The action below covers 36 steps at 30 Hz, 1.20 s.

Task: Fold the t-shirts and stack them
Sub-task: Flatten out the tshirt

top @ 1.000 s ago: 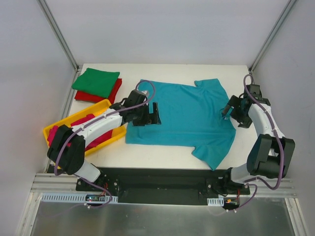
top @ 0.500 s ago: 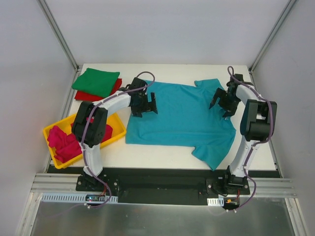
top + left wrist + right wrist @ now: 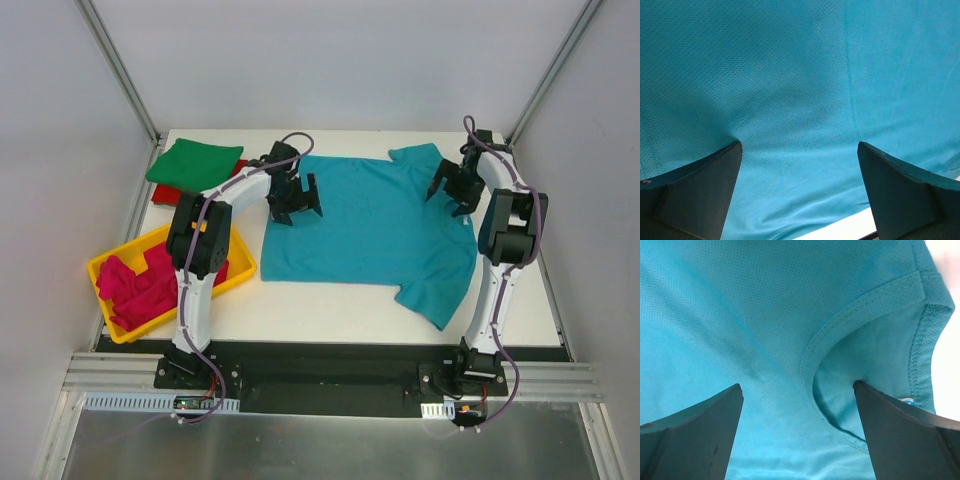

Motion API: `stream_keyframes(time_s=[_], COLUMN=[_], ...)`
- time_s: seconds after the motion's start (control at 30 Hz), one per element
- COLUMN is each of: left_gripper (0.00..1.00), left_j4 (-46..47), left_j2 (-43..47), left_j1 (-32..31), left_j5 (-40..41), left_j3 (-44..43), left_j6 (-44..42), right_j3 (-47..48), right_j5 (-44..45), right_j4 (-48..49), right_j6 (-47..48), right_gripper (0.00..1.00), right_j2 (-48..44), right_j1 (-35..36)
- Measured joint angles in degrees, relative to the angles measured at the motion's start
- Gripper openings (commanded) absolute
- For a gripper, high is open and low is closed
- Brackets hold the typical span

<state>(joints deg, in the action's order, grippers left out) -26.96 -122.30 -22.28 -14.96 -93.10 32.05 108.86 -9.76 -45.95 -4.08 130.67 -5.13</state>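
Note:
A teal-blue t-shirt (image 3: 370, 225) lies spread flat in the middle of the table, its collar (image 3: 812, 355) to the right and one sleeve hanging toward the near edge. My left gripper (image 3: 297, 200) stands open over the shirt's left hem, both fingertips (image 3: 695, 190) down on the fabric. Over the neckline my right gripper (image 3: 450, 190) is open too, one finger (image 3: 905, 435) inside the collar opening. A folded green t-shirt (image 3: 195, 165) rests on a red one (image 3: 165, 192) at the far left. Magenta-pink t-shirts (image 3: 145, 285) lie bunched in the tray.
The yellow plastic tray (image 3: 235, 272) sits at the near left, close to the left arm's base link. White table (image 3: 840, 232) shows just beyond the teal hem. Walls and frame posts close in the back and both sides.
Both arms have reached farther from their bases, the grippers moving toward the far side. The teal shirt has shifted a little away with them. Both grippers stayed open.

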Motion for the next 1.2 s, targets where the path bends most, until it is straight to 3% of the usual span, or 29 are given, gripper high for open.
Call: stream_keyframes(time_s=[0.3,0.4,0.53,0.63,0.73,0.97,1.2], left_gripper=[0.99,0.99,0.99,0.99,0.99,0.93,0.77], left_j4=[-1.51,-1.6,-1.53,-0.98,-1.31,-1.84,-0.63], left_j2=[0.66,8.22,24.61,37.94,45.13,46.6,46.05], left_j1=[0.48,-0.17,-3.04,-6.8,-10.75,-15.17,-15.17], left_j5=[-0.72,2.45,7.72,12.9,17.35,25.83,30.56], left_j3=[-3.48,2.08,13.07,23.02,30.6,41.48,43.43], left_j6=[-1.36,-1.6,-0.66,1.95,4.98,12.33,17.22], right_j3=[6.05,-4.74,-24.61,-38.32,-47.17,-62.38,-64.11], right_j5=[1.9,4.26,9.66,13.33,13.99,11.04,6.08], right_j4=[-2.89,-0.85,1.7,4.04,5.81,9.9,14.21], right_j6=[1.2,1.09,-1.09,-2.82,-3.43,-3.06,-2.21], right_gripper=[0.96,0.96,0.96,0.96,0.96,0.96,0.96], right_j2=[-0.15,-10.14,-31.12,-48.37,-58.84,-68.41,-71.47], right_j1=[-1.51,-1.51,-0.96,-0.57,-0.35,-0.09,-0.04])
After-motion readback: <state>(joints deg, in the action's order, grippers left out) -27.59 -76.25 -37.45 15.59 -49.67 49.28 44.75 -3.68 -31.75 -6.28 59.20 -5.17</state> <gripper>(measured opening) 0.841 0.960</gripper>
